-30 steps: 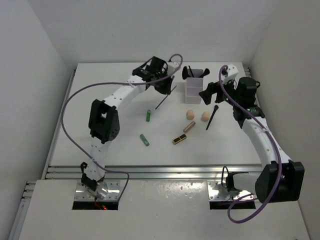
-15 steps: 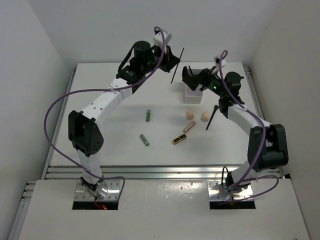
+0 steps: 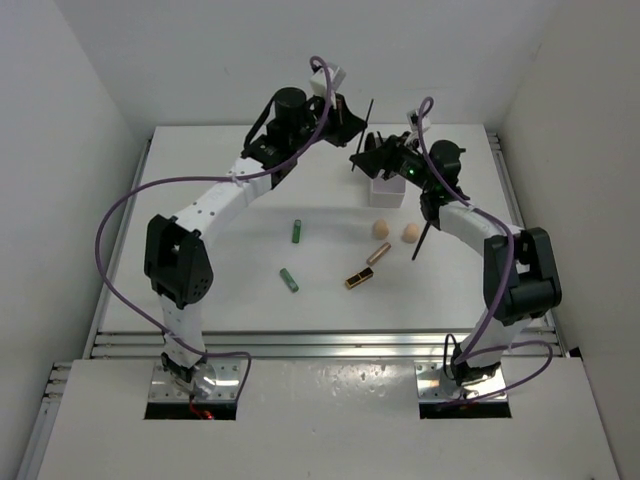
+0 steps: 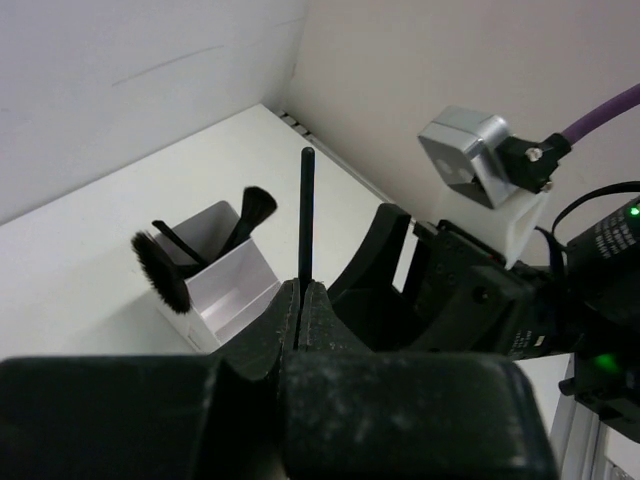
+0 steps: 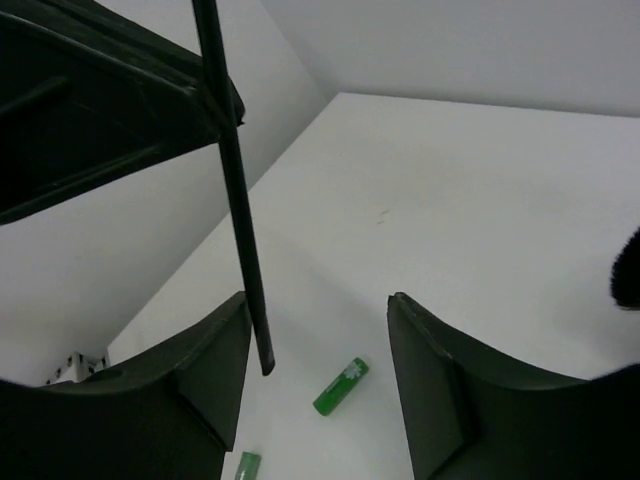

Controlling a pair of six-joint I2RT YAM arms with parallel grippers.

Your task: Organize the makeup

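Fingers [image 4: 324,318] of the left gripper [image 4: 302,292] are clamped on a thin black stick [image 4: 306,210] — right gripper [image 5: 318,305] spread, empty, stick tip between its fingers.

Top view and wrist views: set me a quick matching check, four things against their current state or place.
1 thin black stick
2 gold-black lipstick
3 fluffy brushes
4 right gripper

A open, gripping nothing
B standing in the white box
C clamped in the left gripper
D lying on the table

Pairs: 1-C, 2-D, 3-B, 4-A.
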